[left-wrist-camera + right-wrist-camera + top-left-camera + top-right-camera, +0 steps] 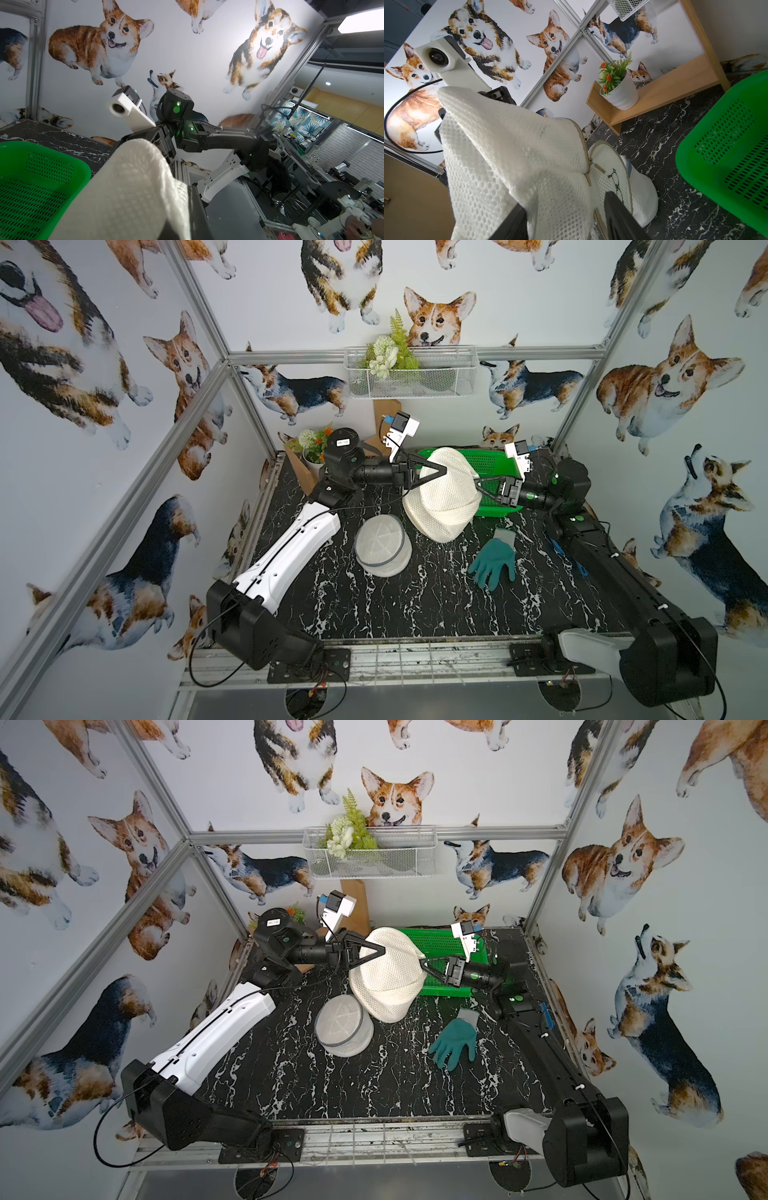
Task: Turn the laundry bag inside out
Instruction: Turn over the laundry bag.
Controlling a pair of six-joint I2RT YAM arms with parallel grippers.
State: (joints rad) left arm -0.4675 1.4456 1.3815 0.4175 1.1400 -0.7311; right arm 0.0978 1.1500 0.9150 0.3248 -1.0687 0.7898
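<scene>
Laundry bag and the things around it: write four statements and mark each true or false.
1. The left pincer is shut on the laundry bag. True.
2. The teal glove lies inside the green basket. False: it lies on the table, in front of the basket.
3. Neither pincer touches the round mesh bag. True.
4. The potted plant stands in the green basket. False: it stands on the wooden shelf by the wall.
</scene>
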